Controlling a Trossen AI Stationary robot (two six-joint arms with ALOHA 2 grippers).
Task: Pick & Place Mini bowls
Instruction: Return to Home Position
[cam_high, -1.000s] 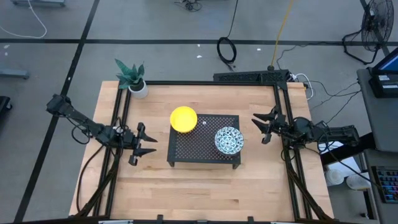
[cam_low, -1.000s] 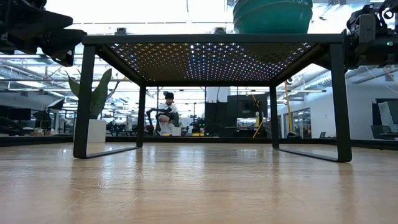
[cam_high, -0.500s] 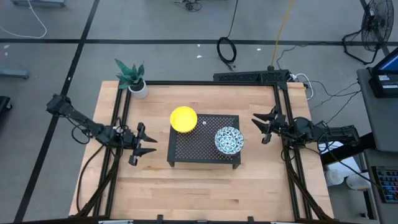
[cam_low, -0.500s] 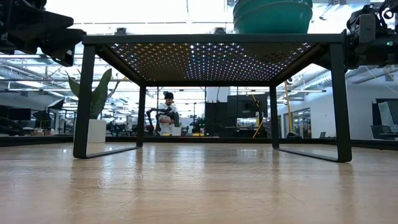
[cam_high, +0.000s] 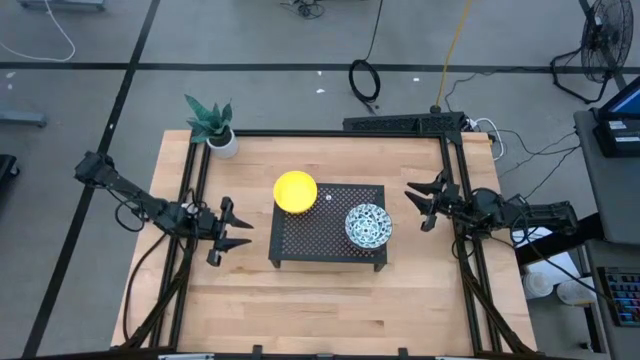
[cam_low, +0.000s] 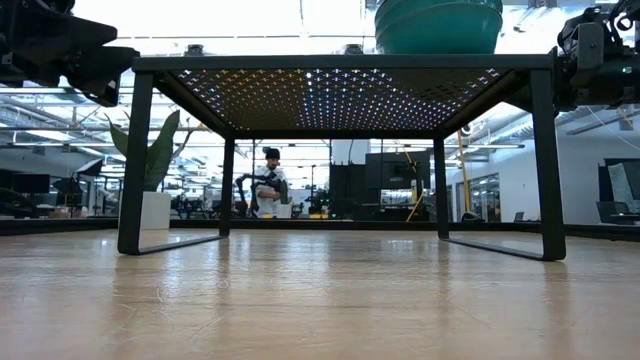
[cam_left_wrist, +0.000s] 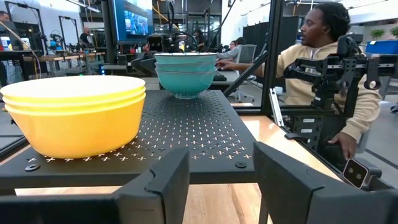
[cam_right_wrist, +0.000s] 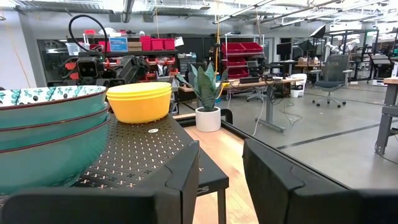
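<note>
No shift since before: yellow stack (cam_high: 295, 191), patterned stack (cam_high: 368, 225) upright, rims up, on shelf (cam_high: 318, 238)

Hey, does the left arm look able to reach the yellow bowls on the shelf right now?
Probably yes: the open left gripper faces the stacked yellow bowls at the near end of the shelf, nothing between them.

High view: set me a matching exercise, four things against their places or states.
1. stack of plain yellow round bowls
2. stack of white round bowls with blue-green pattern
3. left gripper
4. right gripper

A. right part of the black perforated metal shelf
B. open, beyond the shelf's left end
C. shelf's far-left corner
D. open, beyond the shelf's right end

Pairs: 1-C, 2-A, 3-B, 4-D.
</note>
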